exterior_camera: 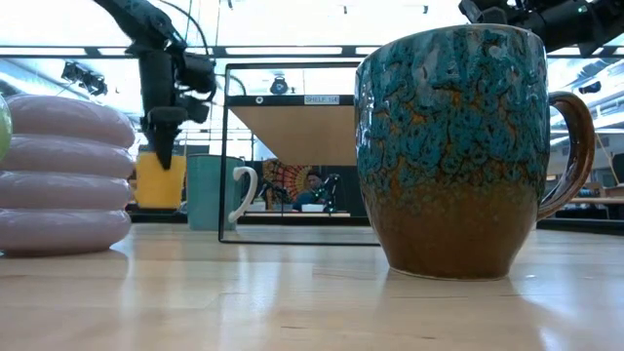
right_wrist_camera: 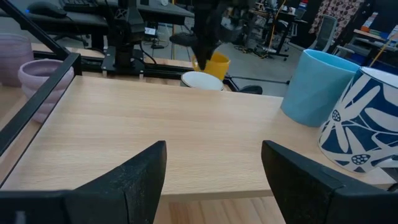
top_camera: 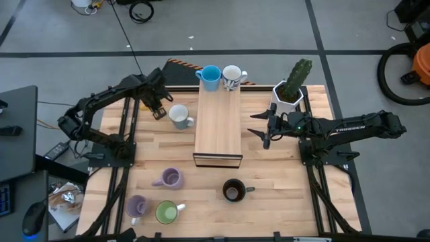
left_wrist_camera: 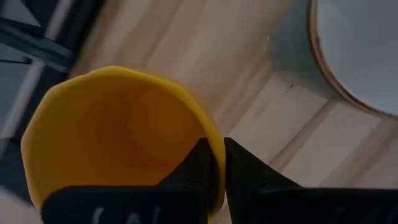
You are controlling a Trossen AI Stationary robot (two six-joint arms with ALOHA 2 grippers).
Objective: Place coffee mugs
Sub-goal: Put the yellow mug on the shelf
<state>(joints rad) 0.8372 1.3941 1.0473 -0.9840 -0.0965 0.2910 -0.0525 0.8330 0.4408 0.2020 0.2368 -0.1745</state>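
The left gripper (left_wrist_camera: 214,163) pinches the orange mug (left_wrist_camera: 118,134) by its rim, just beside the white mug (top_camera: 179,116) on the table. Risk: a rim-only hold may tilt or slip. The right gripper (right_wrist_camera: 214,168) waits open beside the shelf (top_camera: 218,124).

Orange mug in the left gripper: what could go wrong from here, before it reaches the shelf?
1. The left gripper pinches only the rim of the orange mug, so the mug may tilt or slip when lifted.
2. The white mug stands close beside it and could be knocked on the way to the shelf.
3. The open right gripper waits at the shelf's other side, so the arms may crowd there.
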